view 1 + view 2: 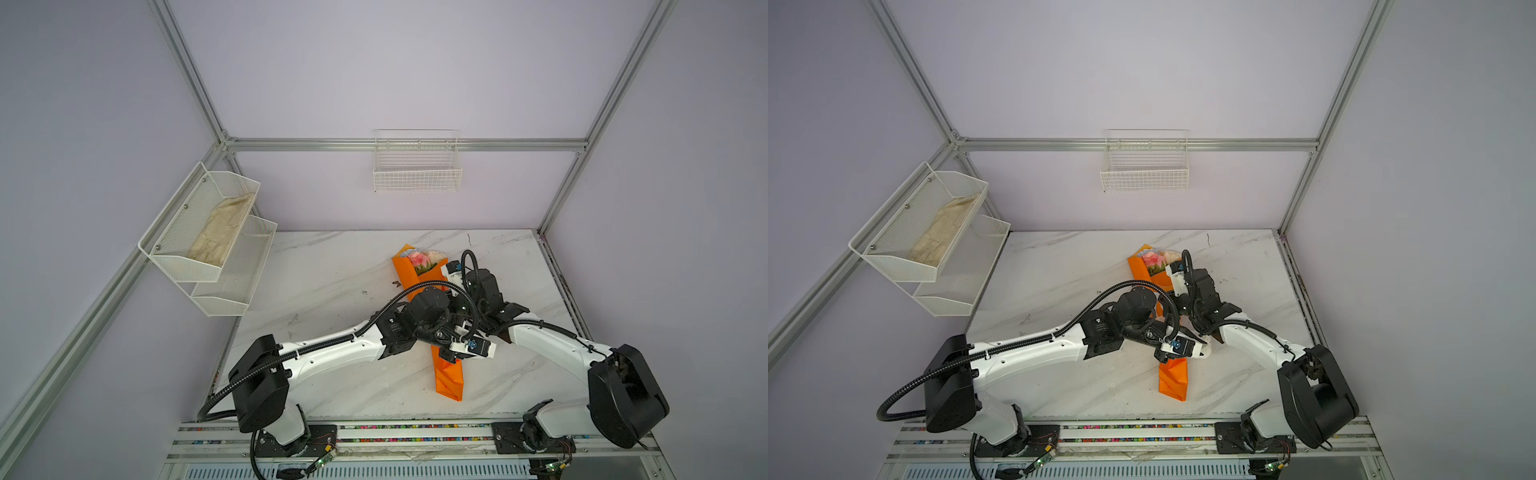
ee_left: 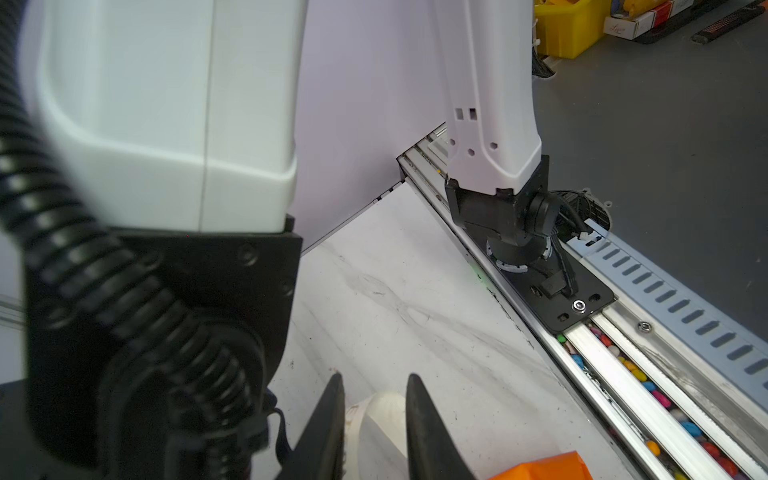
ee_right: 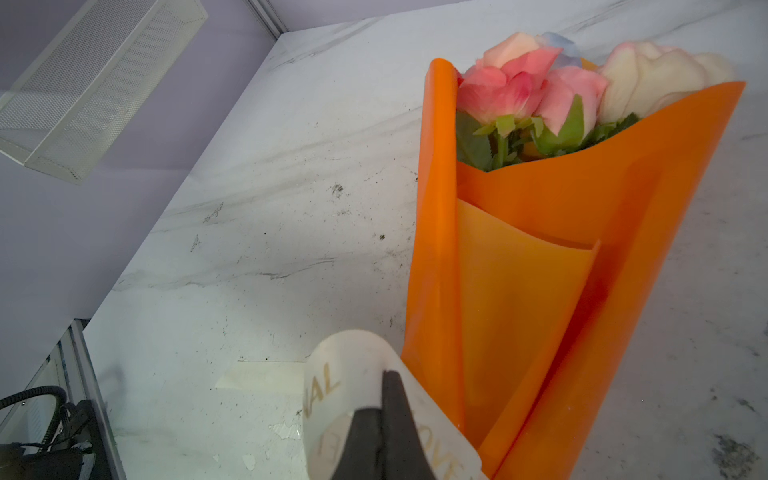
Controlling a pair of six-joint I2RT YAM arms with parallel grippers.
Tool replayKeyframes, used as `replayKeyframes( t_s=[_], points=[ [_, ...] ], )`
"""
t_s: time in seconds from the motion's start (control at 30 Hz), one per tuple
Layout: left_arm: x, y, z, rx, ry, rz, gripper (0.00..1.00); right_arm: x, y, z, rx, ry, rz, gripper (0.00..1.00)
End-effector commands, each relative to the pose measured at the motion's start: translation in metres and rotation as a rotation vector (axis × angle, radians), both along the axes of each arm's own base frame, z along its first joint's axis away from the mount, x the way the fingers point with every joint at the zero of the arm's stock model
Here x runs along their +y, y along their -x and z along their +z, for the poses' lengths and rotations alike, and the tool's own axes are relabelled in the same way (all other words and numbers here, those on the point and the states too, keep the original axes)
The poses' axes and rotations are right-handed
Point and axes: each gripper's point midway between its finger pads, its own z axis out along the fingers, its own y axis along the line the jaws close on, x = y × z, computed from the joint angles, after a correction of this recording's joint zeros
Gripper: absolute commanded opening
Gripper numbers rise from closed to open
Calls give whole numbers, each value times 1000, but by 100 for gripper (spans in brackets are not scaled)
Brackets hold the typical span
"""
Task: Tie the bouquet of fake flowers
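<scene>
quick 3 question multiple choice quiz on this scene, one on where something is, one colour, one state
1. Where does the bouquet lie?
A. in the wire basket on the back wall
B. on the marble table
C. in the mesh shelf

2. What colour is the wrapping paper?
A. orange
B. blue
C. black

3. How is the right gripper?
A. wide open, holding nothing
B. shut on the ribbon
C. shut on a rose

Answers:
1. B: both top views show it flat on the table between the arms.
2. A: the wrap is glossy orange in every view that shows it.
3. B: the right wrist view shows the fingertips pinched together on the cream lettered ribbon.
</scene>
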Motion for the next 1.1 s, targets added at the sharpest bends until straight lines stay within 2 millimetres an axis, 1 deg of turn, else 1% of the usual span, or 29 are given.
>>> replayKeyframes(
  t_s=[0.0, 0.1, 0.13, 0.2, 0.23, 0.27, 0.33, 0.43, 0.5, 0.53, 0.6, 0.7, 0.77, 0.87, 0.9, 0.93, 1.07],
  points=[
    [4, 3, -13, 54, -60, 6, 28, 1, -2, 8, -26, 1, 6, 0],
    [17, -3, 0, 72, -30, 105, 41, 0, -2, 8, -27, 4, 4, 0],
    [22, -8, 5, 100, -10, 168, 41, 0, -1, 7, -27, 5, 6, 0],
    [42, -25, 27, 164, 83, 327, 44, 0, 1, 5, -28, 7, 21, 0],
    [54, -34, 33, 221, 125, 390, 47, 1, 3, 4, -25, 9, 31, 0],
    [64, -42, 35, 276, 154, 437, 49, 1, 4, 3, -24, 12, 37, 0],
    [91, -69, 35, 435, 235, 589, 54, 3, 9, 14, -42, -8, 57, 0],
    [126, -100, 27, 667, 339, 730, 58, 7, 15, 18, -38, -36, 93, 0],
    [140, -114, 14, 776, 380, 795, 59, 10, 19, 21, -37, -57, 112, 0],
    [144, -118, 7, 813, 380, 810, 59, 10, 20, 23, -37, -62, 113, 0],
    [145, -124, -2, 860, 369, 823, 60, 10, 19, 24, -36, -61, 105, 0],
    [133, -126, -6, 921, 326, 781, 62, 13, 22, 24, -46, -53, 126, 0],
    [129, -133, -11, 949, 293, 806, 63, 16, 24, 24, -62, -41, 141, 0],
    [127, -143, -24, 947, 247, 841, 63, 18, 28, 26, -93, -40, 153, 0],
    [127, -146, -25, 944, 249, 840, 64, 19, 29, 28, -105, -41, 161, 0],
    [123, -147, -34, 953, 230, 819, 65, 21, 30, 30, -117, -43, 166, 0],
    [112, -150, -35, 956, 218, 747, 66, 24, 34, 31, -133, -45, 197, 2]
  ],
)
